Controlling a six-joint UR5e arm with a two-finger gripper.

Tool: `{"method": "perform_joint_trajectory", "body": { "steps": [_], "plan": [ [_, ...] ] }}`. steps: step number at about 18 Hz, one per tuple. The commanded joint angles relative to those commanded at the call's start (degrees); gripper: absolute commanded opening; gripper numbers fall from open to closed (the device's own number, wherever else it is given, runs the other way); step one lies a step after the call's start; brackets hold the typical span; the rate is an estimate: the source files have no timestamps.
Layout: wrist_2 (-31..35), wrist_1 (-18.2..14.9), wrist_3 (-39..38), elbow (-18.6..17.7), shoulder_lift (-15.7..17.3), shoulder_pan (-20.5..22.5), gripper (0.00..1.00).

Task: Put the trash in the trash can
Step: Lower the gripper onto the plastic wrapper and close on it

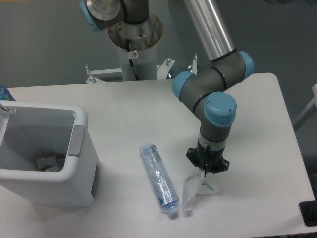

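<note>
Lower centre of frame: gripper (pixel 205 172) with fingers pinched narrow on the clear plastic wrapper (pixel 191 193), crushed plastic bottle (pixel 158 178) lying just beside on the worktop (pixel 129 114). At left, white trash can (pixel 79 148) already containing scraps. Both pieces not yet binned; carry and release left.

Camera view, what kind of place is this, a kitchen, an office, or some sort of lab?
Most likely a robotics lab or test cell. A robot arm on a pedestal works at a bare white table, its gripper over a plastic wrapper, with a crushed bottle and a white trash can laid out.
</note>
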Motion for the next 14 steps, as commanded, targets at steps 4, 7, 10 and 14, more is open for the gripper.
{"method": "perform_joint_trajectory", "body": {
  "steps": [4,7,10,14],
  "plan": [
    [-2.8,0.0,-1.6,0.9,2.9,1.3,0.0],
    [-6.4,0.0,-4.3,2.2,4.0,1.9,0.0],
    [-9.1,0.0,-6.9,4.0,5.3,1.9,0.0],
    [-12.6,0.0,-10.0,4.3,8.7,1.3,0.0]
  ]
}}
